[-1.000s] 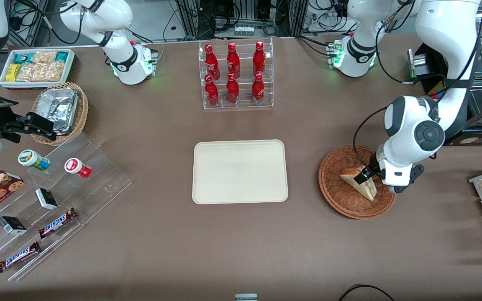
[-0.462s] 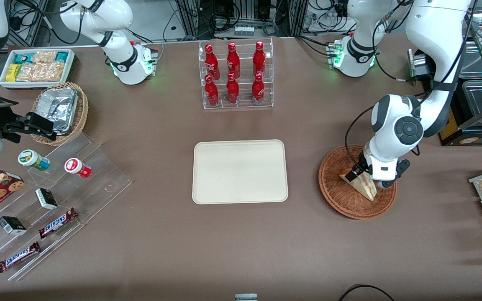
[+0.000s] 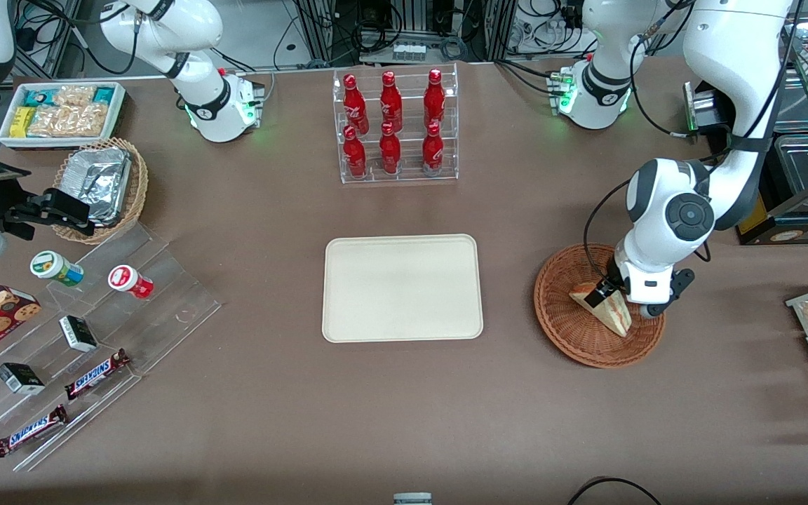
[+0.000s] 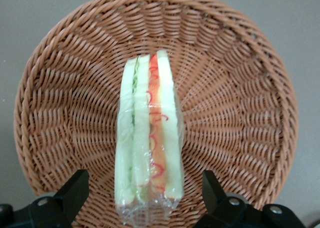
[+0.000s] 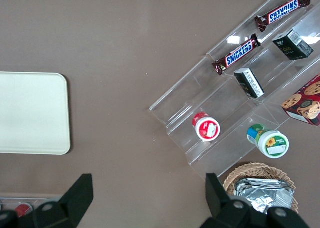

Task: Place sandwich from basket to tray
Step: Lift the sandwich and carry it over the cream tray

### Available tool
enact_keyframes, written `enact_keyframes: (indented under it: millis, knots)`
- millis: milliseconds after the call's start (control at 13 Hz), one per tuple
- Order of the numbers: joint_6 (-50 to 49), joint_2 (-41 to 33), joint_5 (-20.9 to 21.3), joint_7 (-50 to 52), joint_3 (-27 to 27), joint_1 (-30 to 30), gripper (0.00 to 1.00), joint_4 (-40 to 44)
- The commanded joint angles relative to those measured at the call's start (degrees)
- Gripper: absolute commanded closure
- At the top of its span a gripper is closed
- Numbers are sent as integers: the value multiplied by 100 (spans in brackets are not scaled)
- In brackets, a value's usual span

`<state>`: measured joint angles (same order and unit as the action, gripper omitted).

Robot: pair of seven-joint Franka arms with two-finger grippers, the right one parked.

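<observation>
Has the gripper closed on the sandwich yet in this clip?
No: in the left wrist view the gripper hangs over the basket with its fingers spread clear of both sides of the sandwich.

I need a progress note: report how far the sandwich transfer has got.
Done: the gripper is above the wicker basket, open, its fingers over the wrapped sandwich. In hand: the grasp, not yet closed. Left: lift and carry it to the cream tray, which holds nothing.

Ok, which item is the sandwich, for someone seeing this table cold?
Find the reddish-brown wicker basket toward the working arm's end of the table, beside the cream tray. The sandwich lies in it, below the gripper's open jaws. It's a wrapped pale bread wedge with red and green filling, alone there.
</observation>
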<state>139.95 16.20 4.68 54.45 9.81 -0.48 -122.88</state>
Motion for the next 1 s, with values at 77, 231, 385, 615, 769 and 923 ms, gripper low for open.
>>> enact_keyframes:
  millis: [77,231,385,615,769,923]
  knots:
    - [200,85,130,171,-14,-5,1,-44]
    - [313,137,138,171,-118,-5,3,-35]
    - [384,199,130,171,-128,4,54,-35]
    - [367,182,130,171,-128,-5,100,9]
    - [297,121,130,171,-119,-5,100,70]
    - [-192,15,130,119,-111,-31,100,263]
